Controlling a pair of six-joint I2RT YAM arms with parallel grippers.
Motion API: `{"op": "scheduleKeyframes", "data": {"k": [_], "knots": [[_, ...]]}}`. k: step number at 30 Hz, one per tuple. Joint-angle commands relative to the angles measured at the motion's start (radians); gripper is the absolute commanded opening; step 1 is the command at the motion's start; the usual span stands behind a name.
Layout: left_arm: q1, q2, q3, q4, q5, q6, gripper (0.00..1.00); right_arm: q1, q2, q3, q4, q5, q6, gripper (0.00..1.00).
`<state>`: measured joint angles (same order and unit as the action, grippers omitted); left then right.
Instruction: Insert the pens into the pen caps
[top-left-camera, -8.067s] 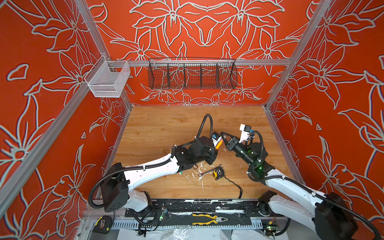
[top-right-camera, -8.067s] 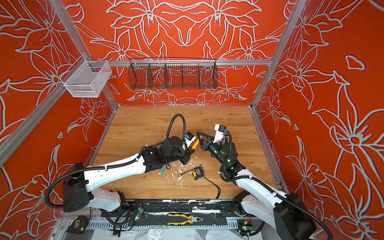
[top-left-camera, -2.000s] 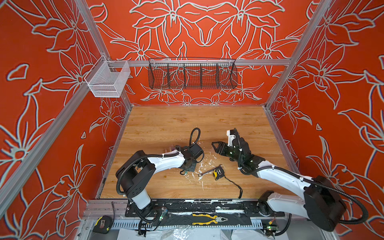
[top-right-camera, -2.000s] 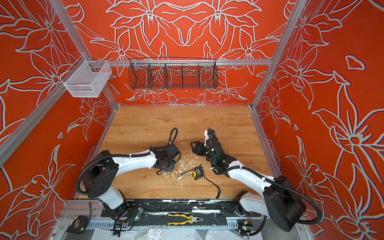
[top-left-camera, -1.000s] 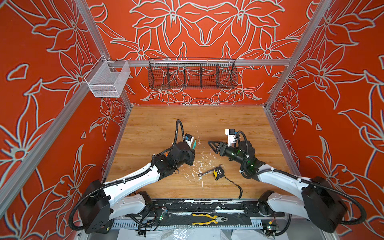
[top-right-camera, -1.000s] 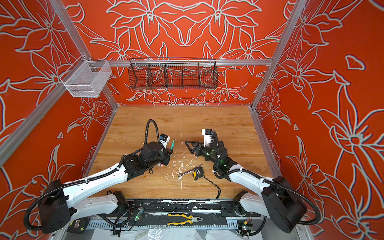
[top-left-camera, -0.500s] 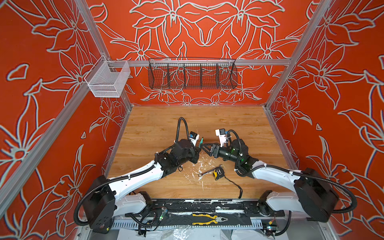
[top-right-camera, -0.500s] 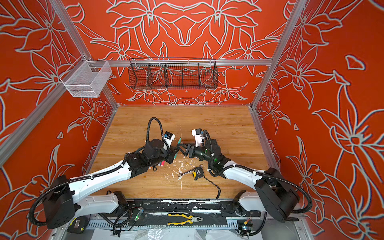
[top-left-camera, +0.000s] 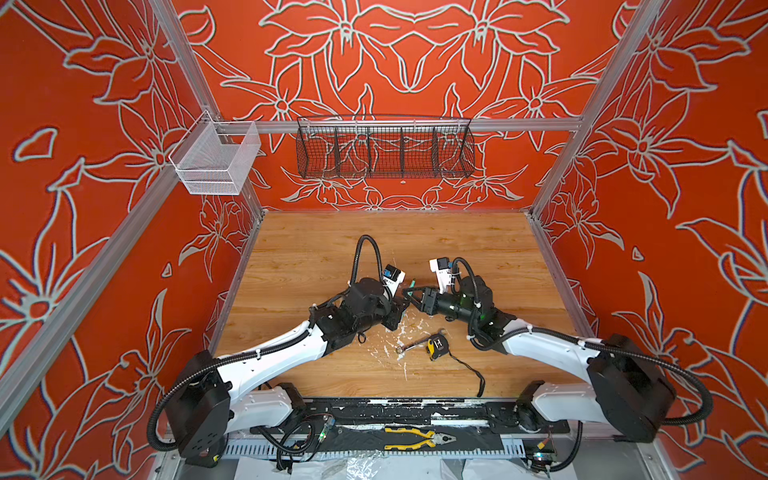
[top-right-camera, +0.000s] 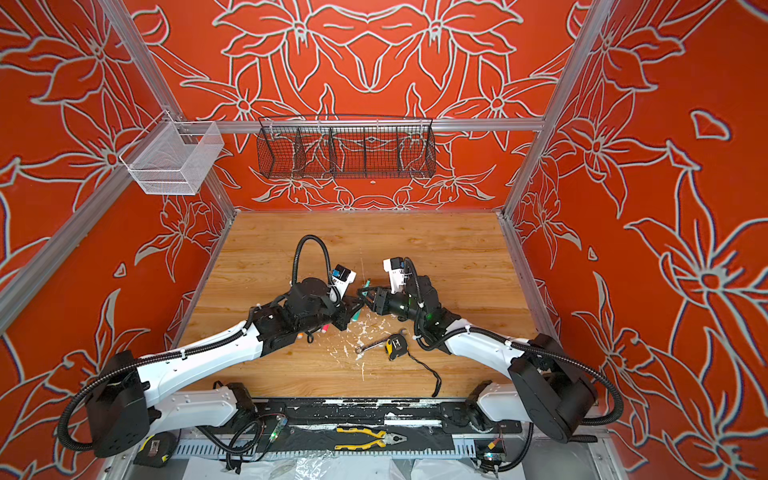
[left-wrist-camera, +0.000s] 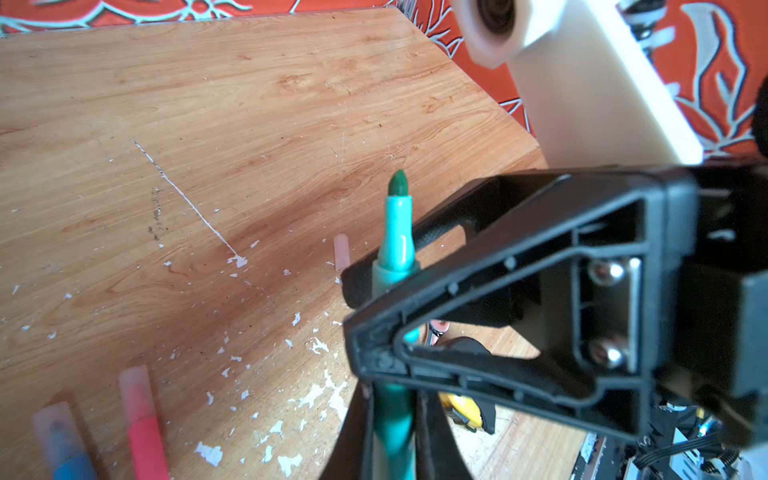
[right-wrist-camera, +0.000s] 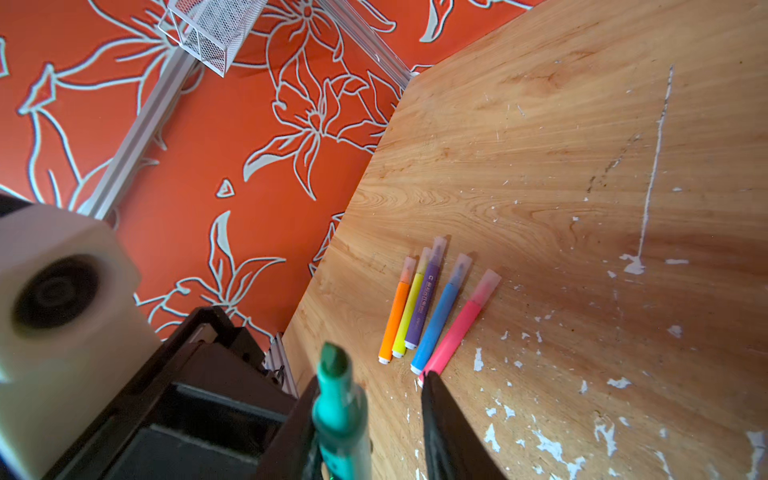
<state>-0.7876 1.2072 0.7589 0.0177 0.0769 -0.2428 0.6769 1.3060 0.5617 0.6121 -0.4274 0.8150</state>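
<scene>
My left gripper (left-wrist-camera: 392, 419) is shut on the barrel of a green pen (left-wrist-camera: 397, 232), which is uncapped and held tip up above the table's middle. My right gripper (right-wrist-camera: 370, 386) reaches in from the opposite side and is open around the same pen (right-wrist-camera: 338, 399). The pen lies against one finger, with a gap to the other. In both top views the grippers meet (top-left-camera: 409, 293) (top-right-camera: 360, 296). One loose clear pen cap (left-wrist-camera: 340, 251) lies on the wood beyond the pen. Several capped pens lie side by side: orange (right-wrist-camera: 395, 320), yellow (right-wrist-camera: 409, 316), purple (right-wrist-camera: 424, 307), blue (right-wrist-camera: 438, 328), pink (right-wrist-camera: 457, 328).
A silver wrench (top-left-camera: 415, 343) and a yellow tape measure (top-left-camera: 436, 345) with a black cord lie just in front of the grippers. White paint flecks dot the wood there. A black wire basket (top-left-camera: 384, 149) and a white mesh basket (top-left-camera: 216, 162) hang on the walls. Pliers (top-left-camera: 415, 436) rest on the front rail.
Both arms came together over the table's middle. The left carried the green pen up and rightward; the right moved left, and its jaws opened and came around the pen.
</scene>
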Motion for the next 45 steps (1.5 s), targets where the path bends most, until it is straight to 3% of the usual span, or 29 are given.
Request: {"op": "scheduleKeyframes", "data": {"k": [1, 7, 12, 16, 22, 30, 36, 38, 43, 45], "knots": [[-0.009, 0.012, 0.029, 0.020, 0.048, 0.020, 0.00, 0.006, 0.004, 0.031, -0.009, 0.016, -0.004, 0.30], [-0.010, 0.025, 0.041, 0.013, 0.057, 0.003, 0.00, 0.006, 0.007, 0.025, 0.001, 0.022, 0.006, 0.13], [-0.010, 0.050, 0.045, 0.012, 0.040, -0.008, 0.19, 0.005, 0.015, 0.016, 0.008, 0.037, 0.013, 0.01], [-0.010, 0.068, 0.055, 0.008, 0.061, -0.018, 0.33, 0.007, 0.038, 0.003, 0.064, 0.011, 0.061, 0.00], [-0.010, 0.109, 0.064, 0.011, 0.040, -0.017, 0.42, 0.007, 0.031, -0.019, 0.102, 0.020, 0.064, 0.00], [-0.010, 0.094, 0.040, 0.042, 0.017, -0.009, 0.40, 0.007, -0.043, -0.049, 0.093, 0.051, 0.073, 0.00], [-0.010, 0.045, -0.003, 0.091, 0.028, 0.001, 0.13, 0.007, -0.065, -0.066, 0.100, 0.058, 0.094, 0.00], [-0.009, 0.040, -0.004, 0.091, 0.033, 0.003, 0.08, 0.007, -0.062, -0.065, 0.103, 0.056, 0.099, 0.00], [-0.010, 0.027, -0.018, 0.104, 0.020, 0.009, 0.07, 0.007, -0.057, -0.061, 0.082, 0.070, 0.088, 0.00], [-0.010, 0.027, -0.017, 0.105, 0.024, 0.007, 0.16, 0.008, -0.048, -0.061, 0.085, 0.069, 0.093, 0.00]]}}
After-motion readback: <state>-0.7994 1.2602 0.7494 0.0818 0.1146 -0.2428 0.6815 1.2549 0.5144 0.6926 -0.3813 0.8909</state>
